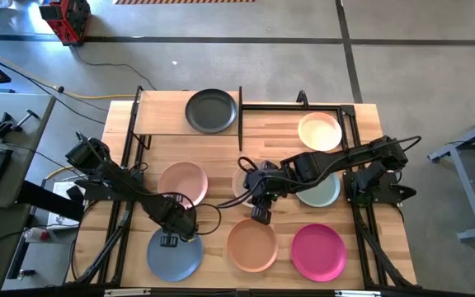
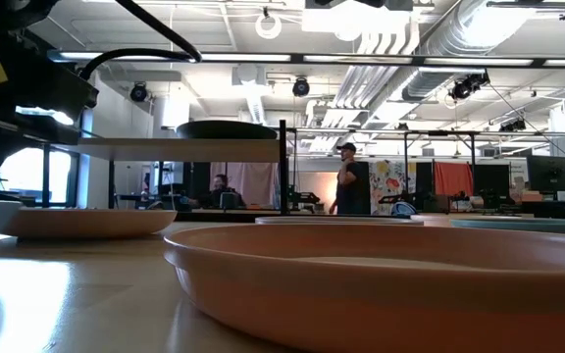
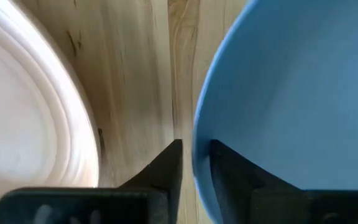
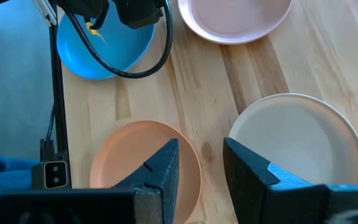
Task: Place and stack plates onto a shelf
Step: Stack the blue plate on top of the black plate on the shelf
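The blue plate lies at the table's near left, and my left gripper is closing on its far rim. My right gripper hangs open and empty above the table, between the peach-orange plate and the beige plate. The dark grey plate rests flat on the shelf at the far left. The pink plate, sage green plate, cream plate and magenta plate lie flat on the tabletop. My left gripper has the blue plate's far rim between its two fingers, one finger inside the plate and one outside. The fingers come from above, pointing down, across the rim. The plate looks flat on the table.
The right arm reaches across the beige and sage green plates. Black frame rails run along the table's left and right sides. Bare wood shows between the pink, peach-orange and blue plates. A person stands in the room beyond the table.
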You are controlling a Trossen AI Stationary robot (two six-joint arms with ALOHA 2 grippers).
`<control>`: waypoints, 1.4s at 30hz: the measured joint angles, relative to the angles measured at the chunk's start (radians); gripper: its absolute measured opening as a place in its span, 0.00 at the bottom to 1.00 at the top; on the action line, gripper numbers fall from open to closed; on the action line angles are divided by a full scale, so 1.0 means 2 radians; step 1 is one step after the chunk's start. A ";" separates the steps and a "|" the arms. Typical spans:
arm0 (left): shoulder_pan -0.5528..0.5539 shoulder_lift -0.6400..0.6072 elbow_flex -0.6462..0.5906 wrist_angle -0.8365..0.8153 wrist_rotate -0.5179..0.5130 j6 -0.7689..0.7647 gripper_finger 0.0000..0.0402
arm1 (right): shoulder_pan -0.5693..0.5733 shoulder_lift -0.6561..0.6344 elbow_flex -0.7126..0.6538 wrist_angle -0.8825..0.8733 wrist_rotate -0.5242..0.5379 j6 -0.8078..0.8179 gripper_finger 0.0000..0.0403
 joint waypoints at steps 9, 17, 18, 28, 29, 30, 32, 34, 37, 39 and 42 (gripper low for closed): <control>0.000 -0.002 0.002 0.001 0.004 0.000 0.02 | 0.000 0.000 0.000 0.000 0.000 0.000 0.26; 0.000 -0.038 0.001 -0.002 0.003 0.002 0.00 | 0.000 0.000 0.000 0.000 0.000 0.000 0.26; 0.000 -0.046 0.001 -0.003 0.003 0.001 0.00 | 0.000 0.000 0.000 0.000 -0.001 0.000 0.26; 0.007 -0.141 0.000 -0.006 -0.073 -0.039 0.00 | -0.001 0.000 0.000 0.000 0.018 -0.003 0.26; 0.010 -0.151 0.000 -0.006 -0.083 -0.045 0.00 | -0.001 0.000 0.000 0.000 0.023 -0.004 0.26; 0.013 -0.162 0.000 -0.006 -0.095 -0.051 0.00 | -0.001 0.000 0.000 0.000 0.031 -0.006 0.26; 0.021 -0.181 0.000 -0.008 -0.118 -0.064 0.00 | -0.001 0.000 0.000 0.000 0.053 -0.015 0.26; 0.031 -0.198 0.000 -0.010 -0.138 -0.080 0.00 | -0.001 0.000 0.000 0.000 0.078 -0.018 0.26; 0.046 -0.221 0.000 -0.014 -0.175 -0.106 0.00 | -0.004 0.000 0.000 0.000 0.115 -0.032 0.26; 0.055 -0.233 0.000 -0.015 -0.203 -0.121 0.00 | -0.006 0.000 0.000 0.003 0.137 -0.050 0.26; 0.071 -0.249 0.000 -0.014 -0.250 -0.142 0.00 | -0.011 0.000 0.000 0.013 0.163 -0.078 0.26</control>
